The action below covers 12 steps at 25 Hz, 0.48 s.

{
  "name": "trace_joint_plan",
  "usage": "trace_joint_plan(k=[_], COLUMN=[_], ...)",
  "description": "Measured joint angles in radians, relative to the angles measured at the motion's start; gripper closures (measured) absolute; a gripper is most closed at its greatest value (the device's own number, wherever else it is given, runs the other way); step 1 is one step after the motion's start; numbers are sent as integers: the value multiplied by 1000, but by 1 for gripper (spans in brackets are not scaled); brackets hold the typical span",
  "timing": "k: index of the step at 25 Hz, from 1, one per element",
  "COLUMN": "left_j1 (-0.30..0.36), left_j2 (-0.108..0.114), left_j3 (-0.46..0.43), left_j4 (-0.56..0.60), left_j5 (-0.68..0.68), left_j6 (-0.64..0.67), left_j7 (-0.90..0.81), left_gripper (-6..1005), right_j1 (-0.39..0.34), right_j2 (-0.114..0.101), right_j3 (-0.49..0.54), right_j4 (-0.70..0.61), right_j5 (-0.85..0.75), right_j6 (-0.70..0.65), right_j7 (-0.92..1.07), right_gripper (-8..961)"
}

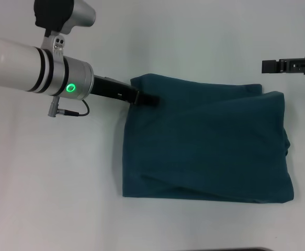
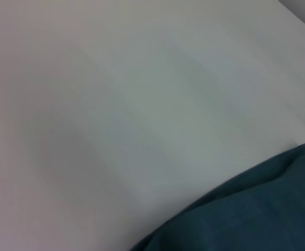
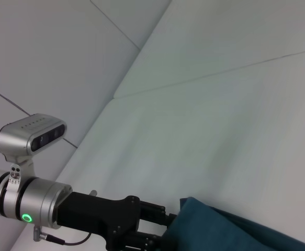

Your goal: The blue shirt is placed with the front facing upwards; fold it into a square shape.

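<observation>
The blue shirt lies flat on the white table, folded into a rough square with its plain teal side up and no lettering showing. My left gripper reaches in from the left and rests at the shirt's far left corner, touching the cloth edge. The right wrist view shows the same left gripper right against that corner of the shirt. In the left wrist view only a shirt edge and bare table appear. My right gripper hovers off the shirt beyond its far right corner.
The left arm's silver wrist with a green light and its camera housing hang over the table's far left. A fold ridge crosses the shirt's near left part. A wall panel stands behind the table.
</observation>
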Motion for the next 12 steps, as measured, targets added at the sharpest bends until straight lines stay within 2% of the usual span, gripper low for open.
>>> trace_joint_plan(k=[2,12], left_j1=[-2,-3], left_j2=[0,0], left_j3=[4,-1], left_j4=[0,-3], left_j5=[0,0], left_j6=[-2,-4], left_j7=[-2,1], left_gripper=[294,761], right_j1=[0,-3], right_j2=[0,0], right_j3=[0,2], right_j4=[0,1], right_j5=[0,0], right_j6=[0,0], right_j7=[0,-3], right_gripper=[279,280])
